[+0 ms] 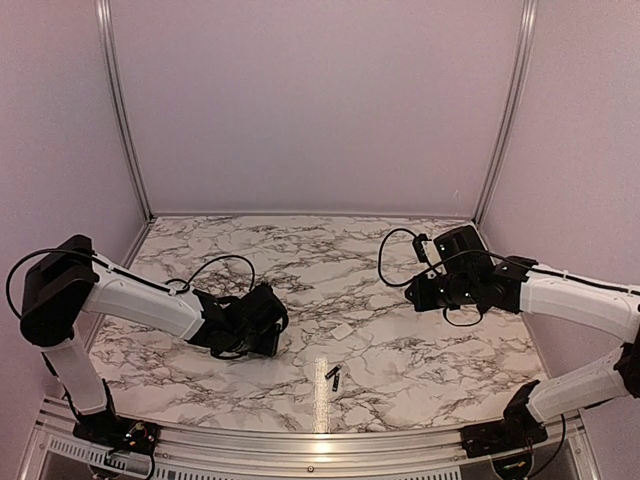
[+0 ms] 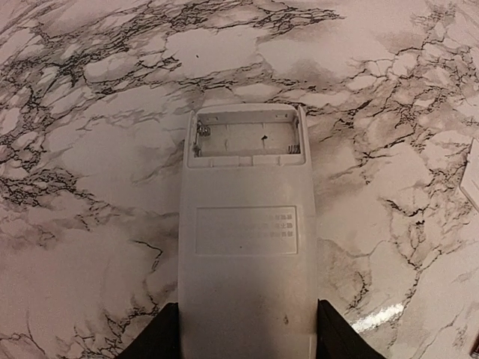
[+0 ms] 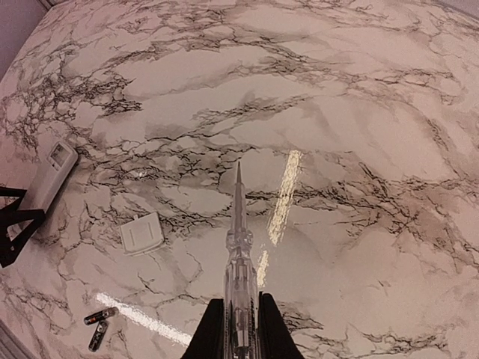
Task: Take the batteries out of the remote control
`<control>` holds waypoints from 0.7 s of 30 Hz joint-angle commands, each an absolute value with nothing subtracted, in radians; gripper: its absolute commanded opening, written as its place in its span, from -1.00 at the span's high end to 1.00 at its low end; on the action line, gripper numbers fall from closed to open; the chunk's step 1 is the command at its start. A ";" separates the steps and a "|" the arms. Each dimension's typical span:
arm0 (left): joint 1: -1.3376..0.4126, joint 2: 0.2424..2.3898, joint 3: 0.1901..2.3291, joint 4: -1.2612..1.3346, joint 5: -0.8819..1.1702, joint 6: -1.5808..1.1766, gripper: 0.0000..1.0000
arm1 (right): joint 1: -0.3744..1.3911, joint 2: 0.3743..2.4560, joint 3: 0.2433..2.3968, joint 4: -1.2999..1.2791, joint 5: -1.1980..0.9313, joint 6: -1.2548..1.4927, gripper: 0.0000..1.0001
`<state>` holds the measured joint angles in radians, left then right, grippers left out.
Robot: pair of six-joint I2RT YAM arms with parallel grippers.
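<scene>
clamping the remote control [image 2: 245,239] in left tool [image 2: 247,340], batteries [image 3: 99,316] apart

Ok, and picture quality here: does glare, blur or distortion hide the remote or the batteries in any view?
Top external: a glare streak on the table lies right beside the batteries, which are tiny but visible. Left wrist: sharp, evenly lit, the remote control and its empty compartment read clearly. Right wrist: wide-angle bending at the edges, glare streaks beside the rod, nothing hidden.
</scene>
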<state>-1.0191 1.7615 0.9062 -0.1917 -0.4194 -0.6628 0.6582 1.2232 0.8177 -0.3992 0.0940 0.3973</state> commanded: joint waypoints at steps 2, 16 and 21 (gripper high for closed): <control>-1.015 1.811 0.937 -0.243 -0.411 -0.777 0.74 | 0.662 1.197 0.807 -0.379 0.090 0.407 1.00; -1.032 1.817 0.935 -0.215 -0.398 -0.786 -0.43 | 0.661 1.202 0.776 -0.364 0.077 0.390 1.00; -1.032 1.801 0.933 -0.205 -0.393 -0.774 -0.83 | 0.661 1.203 0.763 -0.345 0.071 0.395 1.00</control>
